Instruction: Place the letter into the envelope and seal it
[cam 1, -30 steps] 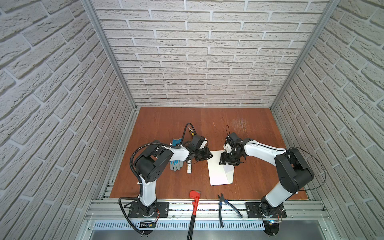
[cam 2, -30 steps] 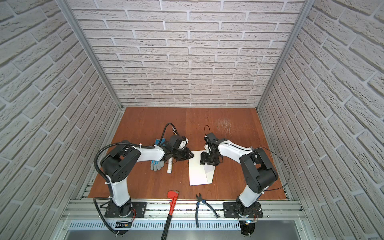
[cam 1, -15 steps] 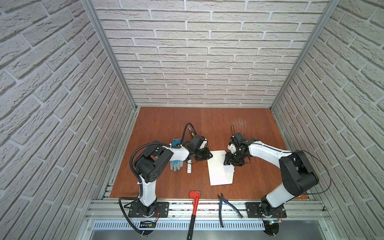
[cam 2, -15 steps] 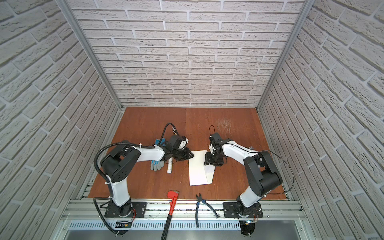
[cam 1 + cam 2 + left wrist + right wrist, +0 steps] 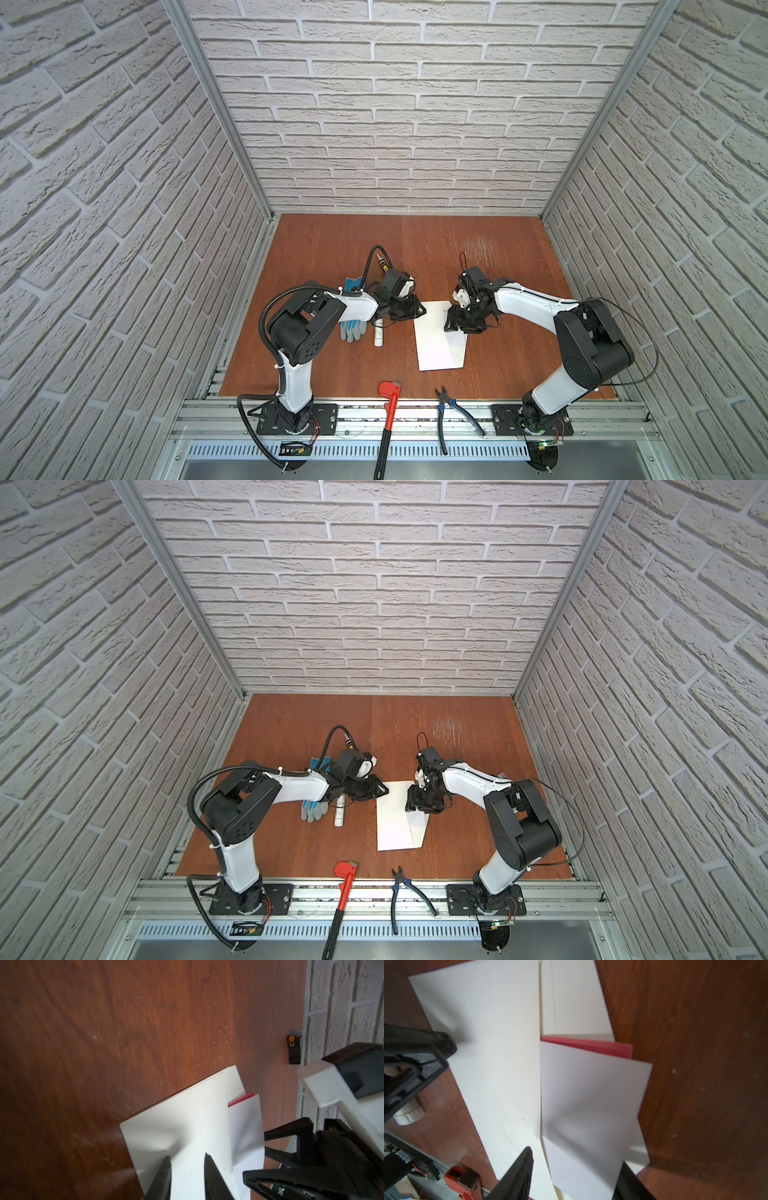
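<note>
One pale letter [image 5: 591, 1095], with a red strip showing along one end, lies at the mouth of the envelope [image 5: 492, 1043], over the open pointed flap [image 5: 571, 997]. Whether any of it is inside the pocket I cannot tell. In both top views the envelope lies flat in the middle of the tabletop [image 5: 332, 249].

The right hand [image 5: 575, 1156] straddles the letter with its jaws wide apart; whether they touch it is unclear. The left hand [image 5: 187, 1157] sits at the envelope's far left corner, jaws slightly apart over the paper.

Left of the envelope lie a grey glove [image 5: 353, 330] and a white tube [image 5: 378, 334]. A red pipe wrench [image 5: 388, 399] and pliers [image 5: 453, 409] rest at the tabletop's front edge.
</note>
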Available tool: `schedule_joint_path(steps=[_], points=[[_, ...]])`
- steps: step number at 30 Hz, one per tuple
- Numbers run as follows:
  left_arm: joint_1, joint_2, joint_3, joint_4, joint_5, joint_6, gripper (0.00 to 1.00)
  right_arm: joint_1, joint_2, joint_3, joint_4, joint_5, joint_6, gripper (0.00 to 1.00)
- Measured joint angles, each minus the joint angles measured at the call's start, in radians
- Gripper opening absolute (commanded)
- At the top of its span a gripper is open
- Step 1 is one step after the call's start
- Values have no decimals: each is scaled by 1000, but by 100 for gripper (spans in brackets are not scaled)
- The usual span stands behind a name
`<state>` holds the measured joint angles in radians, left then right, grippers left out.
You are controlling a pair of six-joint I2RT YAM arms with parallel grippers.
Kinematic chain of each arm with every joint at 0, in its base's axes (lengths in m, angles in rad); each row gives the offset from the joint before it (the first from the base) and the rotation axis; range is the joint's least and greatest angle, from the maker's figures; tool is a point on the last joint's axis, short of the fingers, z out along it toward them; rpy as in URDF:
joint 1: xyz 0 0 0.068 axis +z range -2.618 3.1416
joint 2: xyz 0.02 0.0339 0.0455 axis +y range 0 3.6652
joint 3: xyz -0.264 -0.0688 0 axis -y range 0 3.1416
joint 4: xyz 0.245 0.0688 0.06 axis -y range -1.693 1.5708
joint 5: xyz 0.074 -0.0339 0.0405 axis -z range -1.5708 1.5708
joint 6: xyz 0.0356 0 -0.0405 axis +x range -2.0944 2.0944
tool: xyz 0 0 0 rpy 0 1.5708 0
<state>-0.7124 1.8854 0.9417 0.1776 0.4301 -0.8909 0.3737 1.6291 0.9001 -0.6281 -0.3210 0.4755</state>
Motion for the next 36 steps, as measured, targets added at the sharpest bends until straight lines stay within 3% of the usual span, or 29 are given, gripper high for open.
schedule_joint_path(steps=[10,19,36], points=[[5,-75,-17,-76,-11,6,50,4,6,3,10,-11,8,57],[8,-179,-18,-202,-57,25,50,4,7,5,8,-13,11,59],[-6,-146,-69,-208,-47,-1,44,17,7,12,7,-11,20,68]])
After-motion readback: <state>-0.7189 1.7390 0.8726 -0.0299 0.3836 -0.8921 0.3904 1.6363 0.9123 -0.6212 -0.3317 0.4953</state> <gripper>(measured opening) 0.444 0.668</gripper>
